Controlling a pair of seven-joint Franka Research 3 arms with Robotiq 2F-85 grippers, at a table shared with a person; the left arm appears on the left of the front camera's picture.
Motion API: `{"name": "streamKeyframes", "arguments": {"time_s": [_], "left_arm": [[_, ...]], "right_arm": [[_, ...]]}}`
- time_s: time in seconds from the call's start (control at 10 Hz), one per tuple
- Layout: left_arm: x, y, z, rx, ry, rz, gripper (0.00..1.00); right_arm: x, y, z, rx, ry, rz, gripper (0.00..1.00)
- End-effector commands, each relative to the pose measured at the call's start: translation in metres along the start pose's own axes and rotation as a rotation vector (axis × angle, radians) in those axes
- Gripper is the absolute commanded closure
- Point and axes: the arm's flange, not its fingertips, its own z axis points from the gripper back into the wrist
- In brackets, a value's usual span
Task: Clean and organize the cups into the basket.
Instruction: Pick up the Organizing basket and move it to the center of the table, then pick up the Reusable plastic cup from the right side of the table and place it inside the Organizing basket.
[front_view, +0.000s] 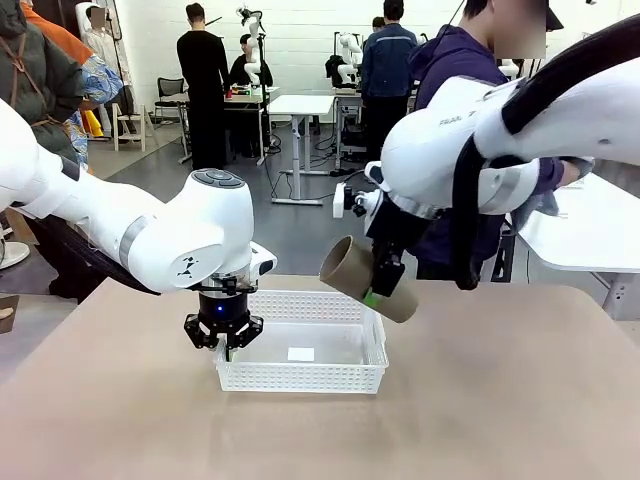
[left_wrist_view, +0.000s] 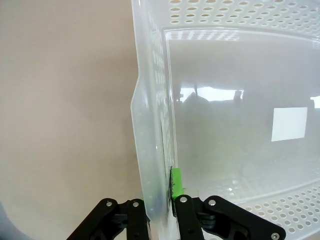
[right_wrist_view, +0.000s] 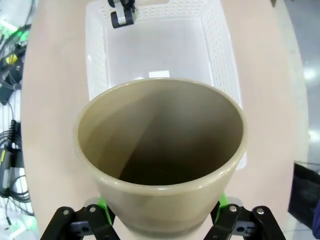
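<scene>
Above basket (front_view: 300, 378), cup (front_view: 348, 272) aslant, mouth leftward.

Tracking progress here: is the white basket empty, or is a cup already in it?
Empty: the basket holds just a white label. The right gripper holds the tan cup tilted in the air.

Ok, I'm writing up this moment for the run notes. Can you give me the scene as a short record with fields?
left gripper: shut on the left wall of the basket
right gripper: closed around a tan cup
cup pose: held in the air, lying tilted, mouth towards the robot's left, by the basket's right end
basket: on the table, no cup in it yet
basket floor: a white label
person: stands at the far side, behind the right arm
</scene>
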Motion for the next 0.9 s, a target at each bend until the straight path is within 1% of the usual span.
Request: {"name": "streamKeyframes", "arguments": {"time_s": [0.0, 0.1, 0.5, 0.6, 0.7, 0.8], "left_arm": [[-0.003, 0.000, -0.001, 0.016, -0.009, 0.002, 1.00], [-0.003, 0.000, -0.001, 0.016, -0.009, 0.002, 1.00], [-0.003, 0.000, -0.001, 0.016, -0.009, 0.002, 1.00], [-0.003, 0.000, -0.001, 0.016, -0.009, 0.002, 1.00], [-0.003, 0.000, -0.001, 0.016, -0.009, 0.002, 1.00], [-0.003, 0.000, -0.001, 0.016, -0.009, 0.002, 1.00]], "right_arm": [[0.013, -0.005, 0.022, 0.004, -0.040, 0.002, 0.15], [0.000, 0.000, 0.000, 0.000, 0.000, 0.000, 0.15], [0.000, 0.000, 0.000, 0.000, 0.000, 0.000, 0.15], [0.003, -0.004, -0.001, 0.007, -0.003, 0.000, 0.15], [0.024, 0.007, -0.005, 0.009, 0.042, 0.051, 0.15], [0.038, 0.009, -0.012, 0.035, 0.082, 0.063, 0.15]]}}
